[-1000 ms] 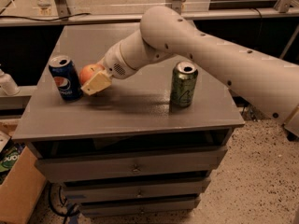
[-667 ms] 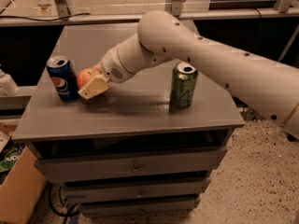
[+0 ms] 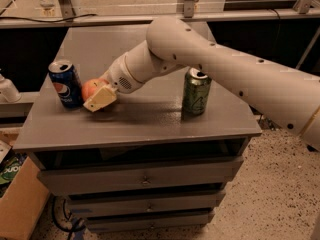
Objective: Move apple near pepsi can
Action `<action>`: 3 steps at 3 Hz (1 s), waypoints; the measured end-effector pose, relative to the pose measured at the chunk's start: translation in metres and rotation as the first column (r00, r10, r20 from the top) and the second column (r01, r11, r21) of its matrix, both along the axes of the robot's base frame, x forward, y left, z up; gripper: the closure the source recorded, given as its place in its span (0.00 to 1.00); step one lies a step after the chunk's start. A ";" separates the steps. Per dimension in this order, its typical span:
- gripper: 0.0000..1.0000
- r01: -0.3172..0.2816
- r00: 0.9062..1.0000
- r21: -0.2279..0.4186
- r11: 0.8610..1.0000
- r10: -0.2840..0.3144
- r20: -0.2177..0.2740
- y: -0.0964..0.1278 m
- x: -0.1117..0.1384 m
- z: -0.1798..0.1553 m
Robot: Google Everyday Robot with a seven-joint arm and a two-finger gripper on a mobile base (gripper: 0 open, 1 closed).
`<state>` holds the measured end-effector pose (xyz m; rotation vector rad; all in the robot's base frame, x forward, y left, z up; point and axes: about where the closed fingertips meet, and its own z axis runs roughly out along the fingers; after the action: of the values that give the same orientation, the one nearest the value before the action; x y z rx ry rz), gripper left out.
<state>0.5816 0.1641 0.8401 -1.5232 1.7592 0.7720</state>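
The red-orange apple (image 3: pixel 91 88) is at the left of the grey cabinet top (image 3: pixel 150 119), just right of the dark blue pepsi can (image 3: pixel 65 83), which stands upright near the left edge. My gripper (image 3: pixel 96 95) reaches in from the right and is opening at the apple, with a cream finger (image 3: pixel 101 98) across its front. The apple is at or just above the surface; I cannot tell if it touches. No gap shows between apple and can.
A green can (image 3: pixel 195 91) stands upright at the right of the cabinet top, under my white arm (image 3: pixel 220 64). The cabinet has drawers below. A cardboard box (image 3: pixel 17 199) sits on the floor at the lower left. A shelf rail runs behind.
My gripper with the apple has moved slightly left and down, closer to the pepsi can. The pepsi can has shifted slightly left; the green can has stayed put.
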 end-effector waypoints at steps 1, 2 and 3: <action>0.57 -0.007 1.000 -0.005 1.000 0.007 -0.006 0.000 -0.001 -0.004; 0.35 -0.011 1.000 -0.007 1.000 0.011 -0.008 0.000 0.000 -0.005; 0.11 -0.013 1.000 -0.008 1.000 0.013 -0.009 0.001 0.000 -0.005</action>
<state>0.5813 0.1647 0.8352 -1.5401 1.7627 0.7801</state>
